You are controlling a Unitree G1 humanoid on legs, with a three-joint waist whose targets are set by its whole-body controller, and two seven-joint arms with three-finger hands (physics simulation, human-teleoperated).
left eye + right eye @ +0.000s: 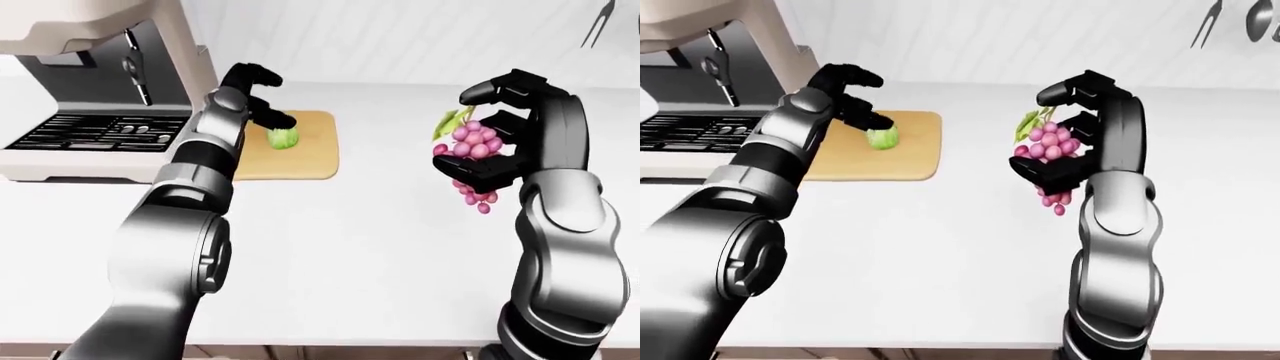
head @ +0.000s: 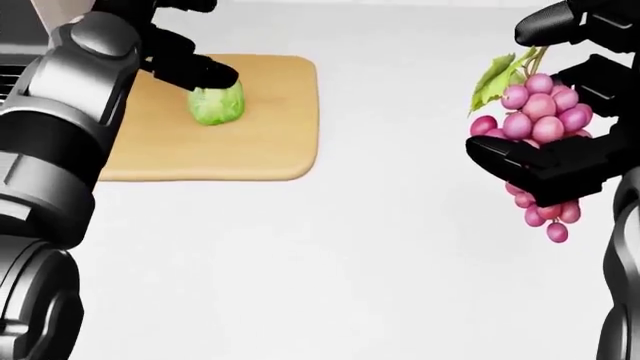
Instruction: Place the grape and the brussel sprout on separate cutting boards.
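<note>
Overall, a white counter (image 1: pixel 350 232) spans all three views and carries everything else. At the left edge of the left-eye view stands a beige machine with a dark slotted tray (image 1: pixel 95 131); utensils (image 1: pixel 1230 19) hang on the wall at the top right of the right-eye view.

One wooden cutting board (image 2: pixel 270 142) lies flat on the counter, just right of the machine. No second board shows in any view. The brussel sprout (image 2: pixel 216 105) sits over the upper middle of this board, and appears to rest on its surface.

The left hand (image 2: pixel 185 64) reaches over the board from the left. Its black fingertips (image 2: pixel 215 75) touch the top of the sprout — the fingers are spread wide open, and they no longer pinch the sprout. The left forearm covers the board's left edge in the head view.

The right hand (image 2: pixel 560 150) is raised above the bare counter, well apart from the board. Its fingers are curled round the grape (image 2: pixel 540 112) bunch — the lower finger crosses the cluster's middle, green leaf above, several berries hanging free beneath.
</note>
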